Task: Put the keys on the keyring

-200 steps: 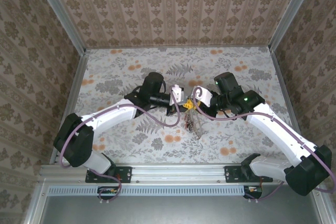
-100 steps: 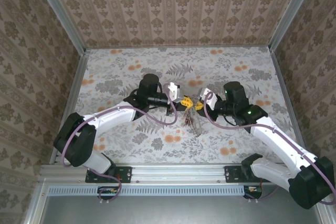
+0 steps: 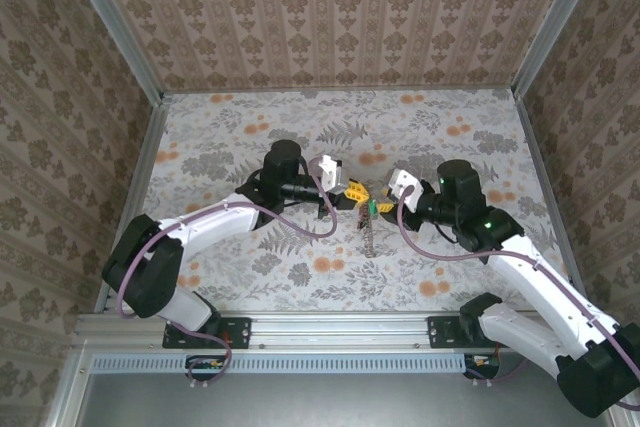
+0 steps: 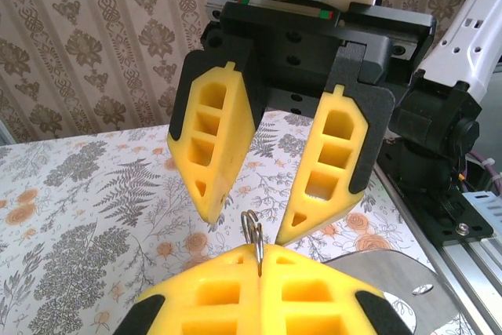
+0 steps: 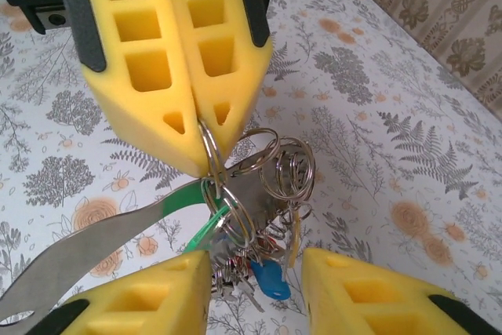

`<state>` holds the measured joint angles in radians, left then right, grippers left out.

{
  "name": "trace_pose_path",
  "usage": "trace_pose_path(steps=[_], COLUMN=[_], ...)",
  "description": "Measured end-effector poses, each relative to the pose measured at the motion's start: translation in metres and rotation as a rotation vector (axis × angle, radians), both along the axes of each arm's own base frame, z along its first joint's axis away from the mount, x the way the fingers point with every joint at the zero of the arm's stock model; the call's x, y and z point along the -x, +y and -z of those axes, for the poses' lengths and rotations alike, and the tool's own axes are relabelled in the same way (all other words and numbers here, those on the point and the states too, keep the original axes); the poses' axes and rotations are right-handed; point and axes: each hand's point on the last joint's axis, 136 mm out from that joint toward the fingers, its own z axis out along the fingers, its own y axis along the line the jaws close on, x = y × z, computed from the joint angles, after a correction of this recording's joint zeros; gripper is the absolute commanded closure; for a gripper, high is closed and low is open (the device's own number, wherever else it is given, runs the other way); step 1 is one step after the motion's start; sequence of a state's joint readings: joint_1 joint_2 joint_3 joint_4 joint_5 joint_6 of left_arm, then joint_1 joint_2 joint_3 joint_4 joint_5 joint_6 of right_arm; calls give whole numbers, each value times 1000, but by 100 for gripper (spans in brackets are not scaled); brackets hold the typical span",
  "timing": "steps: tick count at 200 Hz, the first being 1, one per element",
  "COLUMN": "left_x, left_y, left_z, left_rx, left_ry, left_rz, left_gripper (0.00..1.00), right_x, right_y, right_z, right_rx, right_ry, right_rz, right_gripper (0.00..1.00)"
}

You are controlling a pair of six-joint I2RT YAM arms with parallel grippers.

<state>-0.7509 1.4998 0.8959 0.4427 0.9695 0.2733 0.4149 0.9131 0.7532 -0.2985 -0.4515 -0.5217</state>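
Keys (image 3: 368, 232) hang in a tangled bunch just below the left gripper (image 3: 356, 194), which sits over the middle of the flowered table (image 3: 220, 137). That gripper is clenched: its two yellow foam fingers (image 5: 169, 52) press flat together and pinch a thin wire keyring (image 5: 205, 143) right at their tips. In the left wrist view the same ring (image 4: 257, 241) stands up out of the seam between the closed fingers (image 4: 314, 296).

Several more wire loops (image 5: 286, 166) dangle from the pinched ring, just below the left gripper's tips. Under them hangs the bunch, with a blue key head (image 5: 271, 280) lowest and a green piece (image 5: 196, 194) beside the loops. A flat silver metal strip (image 5: 78, 260) sticks out from the bunch on the side away from the loops; it may be a tag or a blade, the views do not settle which.

The right gripper (image 3: 382, 201) faces the left gripper tip to tip, very near it. It is released, its fingers (image 4: 212, 147) spread apart and gripping nothing. In its own wrist view they (image 5: 369, 296) stand on either side of the hanging bunch, not closed on it.
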Motion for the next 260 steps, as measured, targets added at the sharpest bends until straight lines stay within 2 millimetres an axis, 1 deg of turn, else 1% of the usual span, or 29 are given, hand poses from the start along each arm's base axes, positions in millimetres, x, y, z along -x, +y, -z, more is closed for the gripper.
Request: trace_pose_path(steps=[25, 38, 56, 71, 96, 120, 149, 169, 183, 191, 208, 237, 260], left_x=[0, 1, 1, 0, -1, -3, -8, -10, -10, -11, -11, -10, -10], left_y=[0, 0, 0, 0, -1, -1, -4, -5, -5, -5, -5, -5, -4], left_z=[0, 0, 0, 0, -4, -7, 0, 4, 4, 4, 4, 7, 9], left_rx=[0, 0, 0, 0, 13, 40, 45, 46, 48, 51, 51, 39, 31], left_ry=[1, 1, 1, 2, 4, 3, 25, 36, 37, 37, 37, 46, 49], left_rz=[3, 3, 3, 2, -2, -17, -37, -44, -47, -48, -48, -48, -46], left_gripper=[100, 100, 100, 100, 100, 100, 100, 100, 100, 100, 100, 100, 100], right_x=[-2, -3, -5, -8, -10, -10, -4, -2, -3, -5, -7, -2, 0], right_y=[2, 4, 8, 12, 13, 14, 15, 16, 16, 14, 8, -3, -2], right_z=[-6, -7, -3, 4, 13, 19, 36, 41, 41, 41, 37, 18, 8], right_rx=[-5, -11, -13, -7, 5, -8, -36, -59, -69, -69, -50, -30, -18], right_ry=[-17, -18, -7, 16, 41, 55, 121, 150, 159, 153, 111, 21, -1], right_rz=[-8, -17, -37, -49, -56, -48, -40, -30, -19, -7, 25, 40, 14], right_gripper=[61, 63, 73, 88, 98, 100, 100, 100, 88, 84, 72, 62, 61])
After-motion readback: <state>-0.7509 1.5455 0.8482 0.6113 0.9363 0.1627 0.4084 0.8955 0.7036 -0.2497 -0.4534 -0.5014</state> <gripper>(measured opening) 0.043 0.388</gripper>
